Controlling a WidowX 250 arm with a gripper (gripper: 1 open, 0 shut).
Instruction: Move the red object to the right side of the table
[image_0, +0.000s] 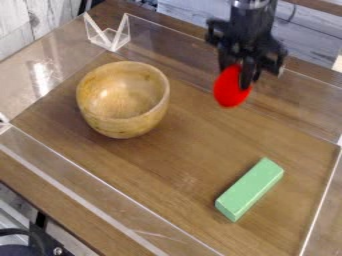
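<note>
The tool (249, 66) points straight down, clamped on the red object, which hangs clear above the tabletop (160, 165), right of the bowl (123, 98); likely raised to avoid dragging during transfer.

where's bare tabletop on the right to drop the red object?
Bare wood lies under and right of the red object, which the pincer holds shut, out to the right acrylic wall of the table. Also free: the middle strip between the wooden bowl and the green block. The block takes the front right; the bowl fills the left.
</note>
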